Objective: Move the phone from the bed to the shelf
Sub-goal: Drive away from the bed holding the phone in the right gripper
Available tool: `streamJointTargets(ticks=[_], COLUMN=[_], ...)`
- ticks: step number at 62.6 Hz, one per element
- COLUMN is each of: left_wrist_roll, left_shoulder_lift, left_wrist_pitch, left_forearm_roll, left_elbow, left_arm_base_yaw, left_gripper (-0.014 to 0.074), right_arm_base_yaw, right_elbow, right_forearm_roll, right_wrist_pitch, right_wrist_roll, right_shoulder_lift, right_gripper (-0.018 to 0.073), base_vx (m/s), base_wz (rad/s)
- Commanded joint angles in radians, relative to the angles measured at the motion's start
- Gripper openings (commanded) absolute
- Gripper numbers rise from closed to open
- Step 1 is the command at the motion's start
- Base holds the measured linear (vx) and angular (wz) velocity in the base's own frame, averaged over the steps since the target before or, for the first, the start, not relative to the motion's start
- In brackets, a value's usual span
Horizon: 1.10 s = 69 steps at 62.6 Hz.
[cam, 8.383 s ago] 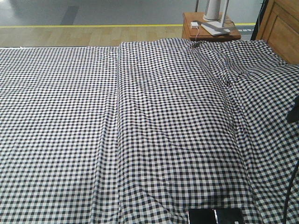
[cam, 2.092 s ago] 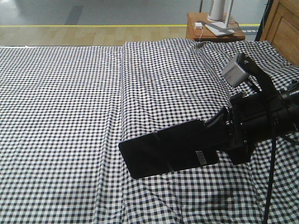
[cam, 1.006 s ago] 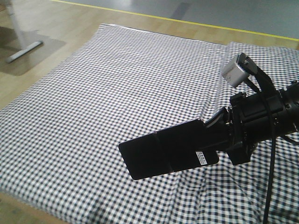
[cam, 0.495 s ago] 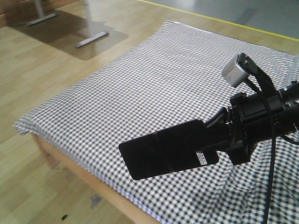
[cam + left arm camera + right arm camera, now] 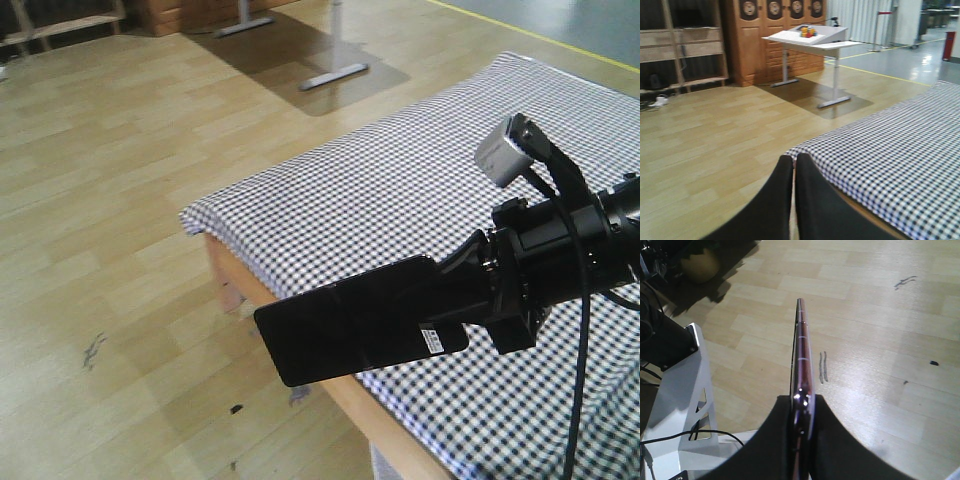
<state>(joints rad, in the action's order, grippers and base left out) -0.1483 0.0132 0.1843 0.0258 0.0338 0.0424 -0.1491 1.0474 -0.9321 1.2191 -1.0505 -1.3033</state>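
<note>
The phone [image 5: 345, 330], a slim black glossy slab with a small white sticker, hangs in the air over the bed's corner and the floor. My right gripper [image 5: 452, 300] is shut on its right end. In the right wrist view the phone [image 5: 801, 350] is seen edge-on, its pinkish rim pinched between the two black fingers of the right gripper [image 5: 802, 401]. The bed [image 5: 450, 190], under a black-and-white check sheet, lies to the right. My left gripper [image 5: 793, 167] is shut with nothing in it. The shelf [image 5: 687, 42], with open wooden compartments, stands far left across the floor.
Pale wood flooring [image 5: 110, 200] spreads to the left of the bed. A white tilted desk [image 5: 810, 36] on a metal foot stands ahead, before a brown wooden cabinet [image 5: 772, 30]. The robot's white base [image 5: 677, 390] and cables sit under the right arm.
The whole view has swung left. The bed has slid to the right, and its corner and more floor now show. The phone stays held in the right gripper at the same pose.
</note>
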Motion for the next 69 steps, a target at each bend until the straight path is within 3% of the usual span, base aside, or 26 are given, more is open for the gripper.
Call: streamJointTargets(ticks=[1,69], left_wrist_roll=[0.006,0.006], left_shoulder_lift=[0.013,0.013], left_wrist_pitch=[-0.072,-0.072], left_forearm_roll=[0.009,0.009], left_elbow=[-0.021,-0.021], left_arm_base_yaw=[-0.004,-0.004], left_gripper=[0.0001,0.0001], right_arm_base_yaw=[0.001,0.001], right_elbow=[0.025,0.025], right_forearm_roll=[-0.073,-0.073], right_wrist_pitch=[0.068,0.068], right_wrist_roll=[-0.001,-0.001], right_shoulder_lift=[0.032,0.032], right_gripper=[-0.0002,-0.0002], base_vx=[-0.12,-0.10], base_wz=[0.47,0.43])
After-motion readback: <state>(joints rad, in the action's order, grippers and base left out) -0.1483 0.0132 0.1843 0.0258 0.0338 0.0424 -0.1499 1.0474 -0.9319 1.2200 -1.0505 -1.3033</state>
